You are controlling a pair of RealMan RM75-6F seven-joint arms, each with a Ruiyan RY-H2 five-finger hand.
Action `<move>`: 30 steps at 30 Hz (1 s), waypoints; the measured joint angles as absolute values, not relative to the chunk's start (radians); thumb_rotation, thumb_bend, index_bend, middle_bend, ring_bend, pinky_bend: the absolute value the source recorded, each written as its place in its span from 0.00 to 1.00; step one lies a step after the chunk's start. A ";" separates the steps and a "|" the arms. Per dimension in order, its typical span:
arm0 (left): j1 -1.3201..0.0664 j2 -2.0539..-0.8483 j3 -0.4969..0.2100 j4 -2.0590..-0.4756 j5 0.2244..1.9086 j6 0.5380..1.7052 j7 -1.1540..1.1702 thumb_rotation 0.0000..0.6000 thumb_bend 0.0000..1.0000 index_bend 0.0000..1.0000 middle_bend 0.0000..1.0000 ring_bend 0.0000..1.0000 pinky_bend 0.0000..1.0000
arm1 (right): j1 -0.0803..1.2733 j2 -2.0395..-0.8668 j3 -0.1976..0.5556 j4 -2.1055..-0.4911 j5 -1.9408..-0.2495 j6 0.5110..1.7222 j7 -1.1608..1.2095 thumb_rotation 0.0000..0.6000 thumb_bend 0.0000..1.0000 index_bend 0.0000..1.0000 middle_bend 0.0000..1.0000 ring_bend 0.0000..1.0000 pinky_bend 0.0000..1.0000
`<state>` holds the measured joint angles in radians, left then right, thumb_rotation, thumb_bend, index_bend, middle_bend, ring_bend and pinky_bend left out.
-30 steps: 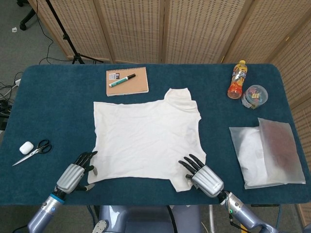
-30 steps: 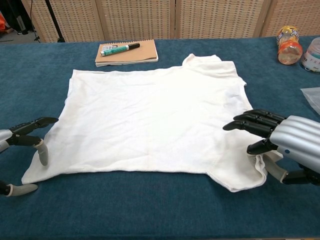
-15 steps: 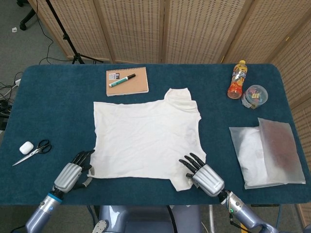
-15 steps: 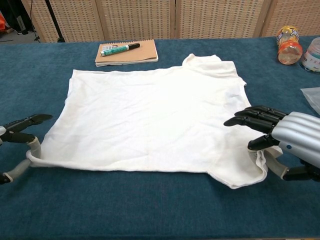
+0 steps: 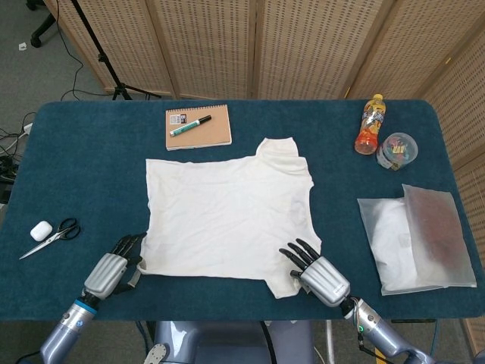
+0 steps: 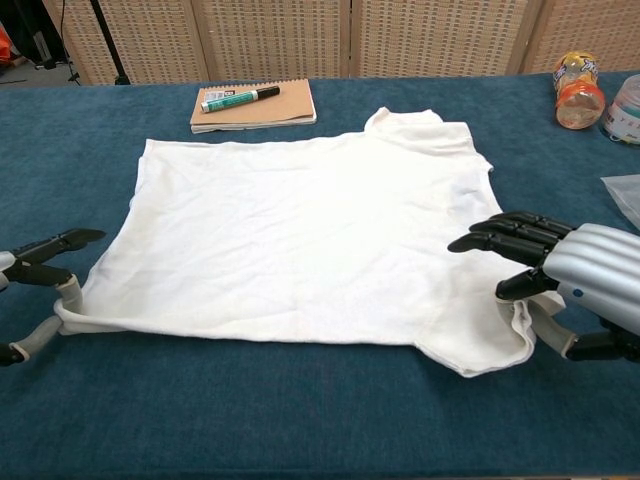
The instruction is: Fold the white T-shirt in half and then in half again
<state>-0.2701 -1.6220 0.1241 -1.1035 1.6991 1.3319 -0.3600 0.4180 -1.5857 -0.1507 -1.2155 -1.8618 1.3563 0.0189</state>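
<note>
No legible text on the notebook (image 5: 198, 127), marker (image 5: 189, 125) or bottle (image 5: 369, 123).

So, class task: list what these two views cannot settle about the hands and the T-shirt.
- Chest view: left hand cut off by the frame edge.
- Both views: right hand hides its own hold on the white T-shirt edge.
- Head view: left hand's fingertips too small to judge.

Bright, even overhead light, soft faint shadows, sharp focus, no glare, mild wide-angle distortion.
</note>
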 measured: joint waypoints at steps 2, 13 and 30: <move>-0.270 -1.619 0.123 -1.109 1.697 1.336 -0.363 1.00 0.57 0.72 0.00 0.00 0.00 | 0.418 -1.585 -0.150 -1.217 -1.862 1.358 0.021 1.00 0.65 0.63 0.11 0.00 0.03; -0.276 -1.567 0.145 -1.151 1.745 1.381 -0.374 1.00 0.59 0.73 0.00 0.00 0.00 | 0.432 -1.561 -0.163 -1.248 -1.878 1.364 0.096 1.00 0.65 0.65 0.15 0.00 0.03; -0.294 -1.350 0.275 -1.344 1.925 1.471 -0.359 1.00 0.59 0.73 0.00 0.00 0.00 | 0.525 -1.360 -0.273 -1.487 -2.024 1.335 0.230 1.00 0.65 0.66 0.18 0.00 0.07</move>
<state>-0.2937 -1.3501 0.2749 -1.3436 1.9252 1.4708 -0.3589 0.5251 -1.3603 -0.2730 -1.4869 -2.0243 1.3353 0.2301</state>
